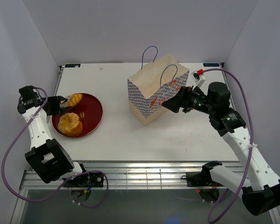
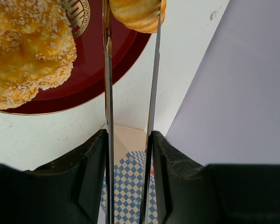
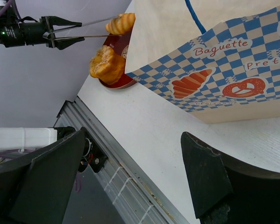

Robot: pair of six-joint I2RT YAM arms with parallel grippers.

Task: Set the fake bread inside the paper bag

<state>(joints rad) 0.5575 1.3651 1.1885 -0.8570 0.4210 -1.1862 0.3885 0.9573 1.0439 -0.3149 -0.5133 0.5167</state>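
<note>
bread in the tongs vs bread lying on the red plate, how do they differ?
The tonged piece is smooth and ridged; the plated piece is coated in pale crumbs. The tonged piece is pinched between the tongs; the plated piece rests on the plate. The plated piece looks bigger. Both are golden-orange.

In the overhead view the left arm rises folded from its base at lower left. Its left gripper [image 1: 57, 105] points right, jaws squeezed on the tongs [image 2: 108, 84]. The right arm stretches up from lower right, and its right gripper [image 1: 171, 103] points left, spread wide and holding nothing.
</note>
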